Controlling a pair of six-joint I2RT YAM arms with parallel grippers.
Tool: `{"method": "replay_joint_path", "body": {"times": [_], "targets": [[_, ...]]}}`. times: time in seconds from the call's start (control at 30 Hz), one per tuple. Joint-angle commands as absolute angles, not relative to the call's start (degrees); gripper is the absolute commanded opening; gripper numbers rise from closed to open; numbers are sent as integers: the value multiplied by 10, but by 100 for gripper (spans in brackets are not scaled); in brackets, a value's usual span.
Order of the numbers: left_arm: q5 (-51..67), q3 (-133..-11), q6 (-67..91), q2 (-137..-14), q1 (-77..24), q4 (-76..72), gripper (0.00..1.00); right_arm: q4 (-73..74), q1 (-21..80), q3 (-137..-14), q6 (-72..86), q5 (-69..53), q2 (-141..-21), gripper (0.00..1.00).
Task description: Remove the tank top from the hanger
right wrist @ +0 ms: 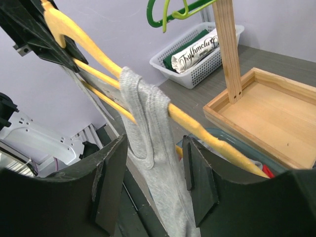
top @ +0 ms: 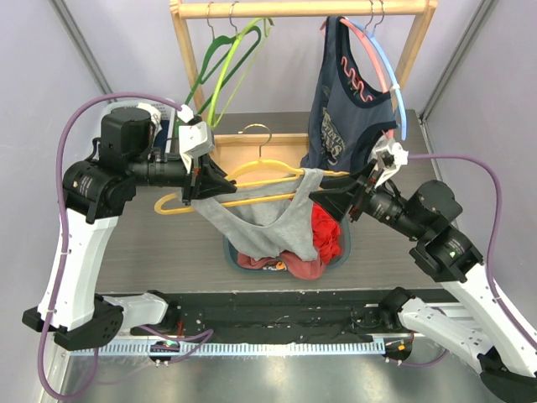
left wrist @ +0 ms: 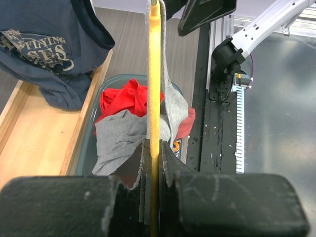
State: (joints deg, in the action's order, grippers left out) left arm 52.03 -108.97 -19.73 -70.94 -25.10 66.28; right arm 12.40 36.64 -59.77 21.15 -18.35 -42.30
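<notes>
A grey tank top (top: 267, 220) hangs on a yellow hanger (top: 252, 172) held level over the bin. My left gripper (top: 198, 186) is shut on the hanger's left end; in the left wrist view its jaws (left wrist: 154, 146) pinch the yellow bar (left wrist: 155, 74), with the grey cloth (left wrist: 118, 140) draped below. My right gripper (top: 324, 200) is at the hanger's right shoulder. In the right wrist view it (right wrist: 154, 148) is open, with the grey strap (right wrist: 143, 108) hanging over the yellow bar (right wrist: 94, 52) between its fingers, not pinched.
A blue-grey bin (top: 344, 252) with red clothes (top: 325, 233) sits below the hanger. Behind is a wooden rack (top: 302, 8) on a wooden tray base (top: 252, 144), carrying a navy tank top (top: 344, 109) and green hangers (top: 231, 63). A white basket (right wrist: 197, 54) stands farther off.
</notes>
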Motion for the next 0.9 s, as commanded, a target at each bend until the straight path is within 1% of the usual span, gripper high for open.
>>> {"method": "replay_joint_path", "body": {"times": [0.0, 0.1, 0.17, 0.2, 0.27, 0.3, 0.37, 0.4, 0.5, 0.53, 0.77, 0.83, 0.87], "targets": [[541, -1104, -190, -700, -250, 637, 0, 89, 367, -603, 217, -192, -441, 55], [543, -1105, -190, -700, -250, 636, 0, 76, 367, -603, 221, -201, -449, 52], [543, -1102, -190, -700, -250, 637, 0, 69, 367, -604, 226, -207, -452, 47], [543, -1102, -190, -700, -250, 637, 0, 64, 367, -605, 227, -209, -453, 41], [543, -1102, -190, -701, -250, 637, 0, 60, 367, -608, 230, -212, -456, 36], [542, -1103, -190, -702, -250, 636, 0, 59, 367, -610, 230, -216, -456, 29], [543, -1102, -191, -701, -250, 636, 0, 58, 367, -614, 235, -221, -457, 19], [541, -1101, -191, -700, -250, 636, 0, 59, 367, -616, 235, -227, -455, 12], [538, -1097, -192, -699, -250, 637, 0, 74, 367, -624, 238, -229, -444, 3], [537, -1095, -193, -699, -250, 637, 0, 80, 367, -628, 236, -229, -439, 1], [527, -1092, -197, -699, -250, 638, 0, 105, 367, -635, 240, -211, -404, 1], [525, -1090, -198, -698, -250, 638, 0, 116, 367, -642, 239, -192, -395, 1], [524, -1088, -199, -695, -250, 639, 0, 124, 367, -645, 236, -159, -390, 1]]}}
